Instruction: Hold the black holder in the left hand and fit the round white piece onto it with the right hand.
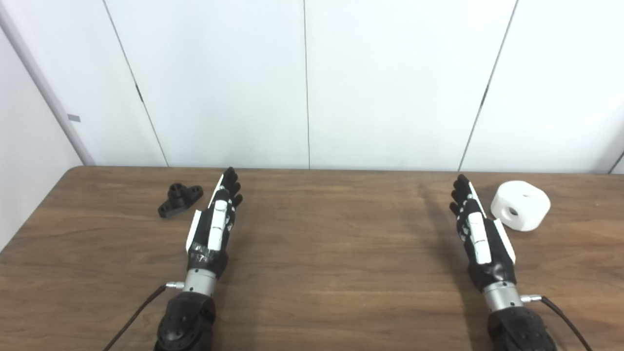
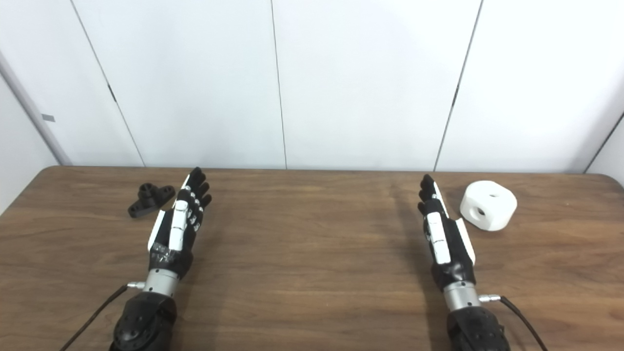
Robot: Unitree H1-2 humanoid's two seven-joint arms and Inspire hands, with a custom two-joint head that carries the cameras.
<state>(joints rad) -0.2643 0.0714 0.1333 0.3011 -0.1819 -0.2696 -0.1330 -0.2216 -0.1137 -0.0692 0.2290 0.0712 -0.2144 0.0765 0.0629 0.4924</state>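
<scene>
The black holder (image 1: 179, 199) lies flat on the wooden table (image 1: 331, 273) at the far left, a small flanged piece with a raised round boss. My left hand (image 1: 215, 222) is open and empty, fingers straight, just right of the holder and apart from it. The round white piece (image 1: 520, 205) sits at the far right, a thick disc with a hole in its side. My right hand (image 1: 478, 231) is open and empty, just left of the white piece and not touching it. Both show likewise in the right eye view: the holder (image 2: 151, 199) and the white piece (image 2: 488, 204).
White wall panels (image 1: 307, 83) stand right behind the table's far edge. The table's left edge runs diagonally at the left of the picture. Cables trail from both wrists toward the bottom edge.
</scene>
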